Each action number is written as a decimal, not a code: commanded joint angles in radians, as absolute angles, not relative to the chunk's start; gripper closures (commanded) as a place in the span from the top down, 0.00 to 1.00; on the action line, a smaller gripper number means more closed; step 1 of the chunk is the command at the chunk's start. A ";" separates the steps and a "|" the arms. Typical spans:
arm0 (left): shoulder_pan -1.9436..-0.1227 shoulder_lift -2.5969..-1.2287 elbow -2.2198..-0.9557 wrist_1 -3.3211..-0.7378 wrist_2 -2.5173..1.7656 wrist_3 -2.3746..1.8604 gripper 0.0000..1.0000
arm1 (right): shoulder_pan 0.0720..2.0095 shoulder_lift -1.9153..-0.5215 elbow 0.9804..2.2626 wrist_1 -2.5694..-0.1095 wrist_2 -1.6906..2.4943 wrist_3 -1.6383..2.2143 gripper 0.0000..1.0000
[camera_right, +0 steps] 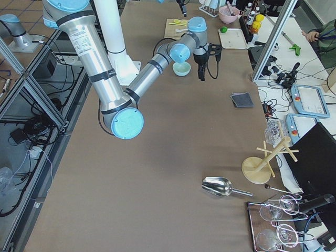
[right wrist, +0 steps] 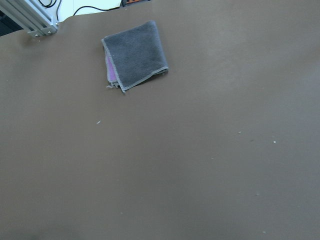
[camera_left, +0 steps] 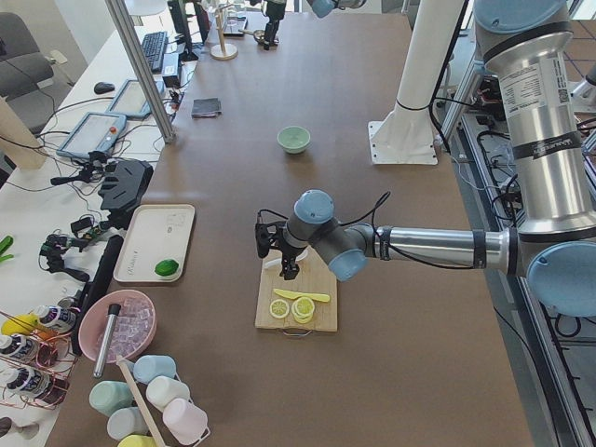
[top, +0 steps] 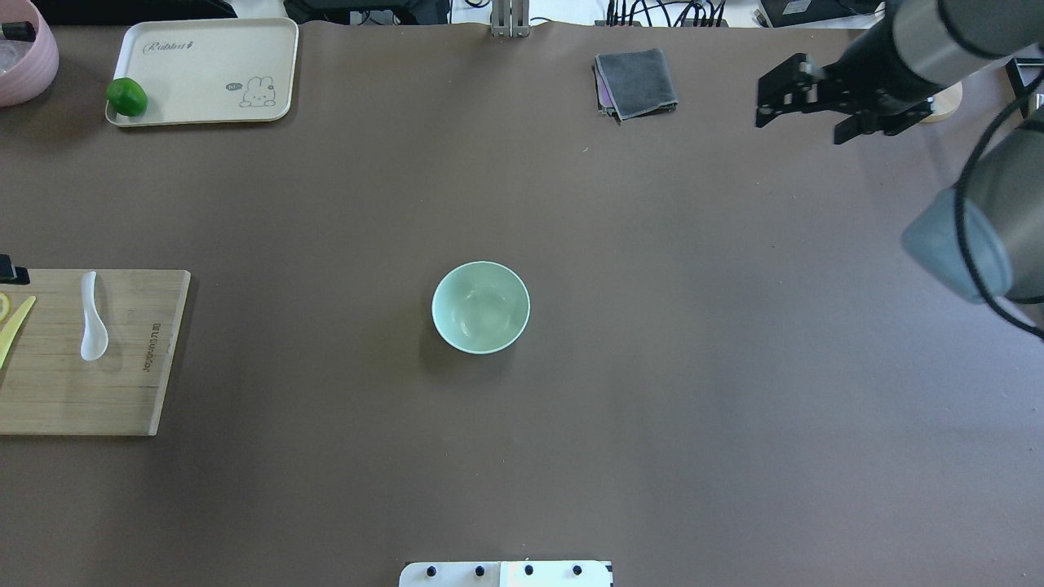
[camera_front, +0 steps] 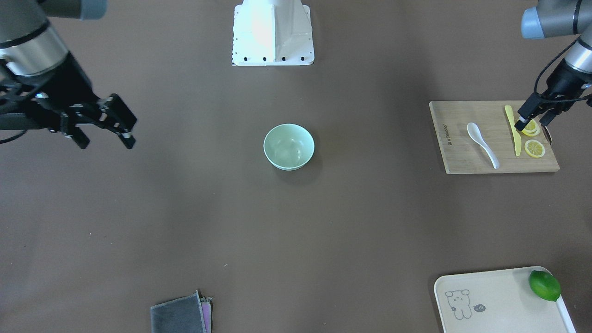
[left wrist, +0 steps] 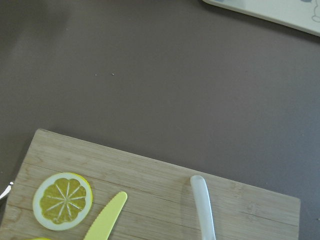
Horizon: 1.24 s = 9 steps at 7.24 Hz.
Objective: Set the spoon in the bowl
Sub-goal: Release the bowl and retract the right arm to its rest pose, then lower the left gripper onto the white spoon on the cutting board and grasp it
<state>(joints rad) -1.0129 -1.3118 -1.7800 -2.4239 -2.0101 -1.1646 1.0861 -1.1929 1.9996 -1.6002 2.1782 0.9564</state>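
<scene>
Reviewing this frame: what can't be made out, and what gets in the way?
1. Left gripper: the overhead view's left edge cuts off all but a black corner.
2. Spoon: the left wrist view shows only the handle; its bottom edge cuts off the scoop.
3. Upper lemon slices: in the front-facing view the left gripper partly covers them, so their number and any contact cannot be told.

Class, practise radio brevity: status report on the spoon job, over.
Left claw open, above knife and lemon slices. Right claw open, empty. Spoon on cutting board, bowl empty. Bare table between them.
</scene>
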 commanded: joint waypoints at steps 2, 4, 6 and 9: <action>-0.887 -1.395 -1.706 -2.425 -1.875 -1.250 0.92 | 1.320 -1.385 2.000 -1.602 2.339 0.584 1.00; -0.862 -1.449 -1.646 -2.425 -1.835 -1.252 0.85 | 1.330 -1.414 2.000 -1.598 2.338 0.546 1.00; -0.858 -1.447 -1.643 -2.425 -1.835 -1.252 0.67 | 1.330 -1.413 2.000 -1.598 2.336 0.546 1.00; -0.845 -1.447 -1.640 -2.427 -1.833 -1.250 0.59 | 1.330 -1.414 1.997 -1.598 2.333 0.546 1.00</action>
<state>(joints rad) -0.8489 -1.4465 -1.6397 -2.4256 -1.8334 -1.2504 1.3299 -1.4133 1.9988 -1.5985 2.3340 0.5462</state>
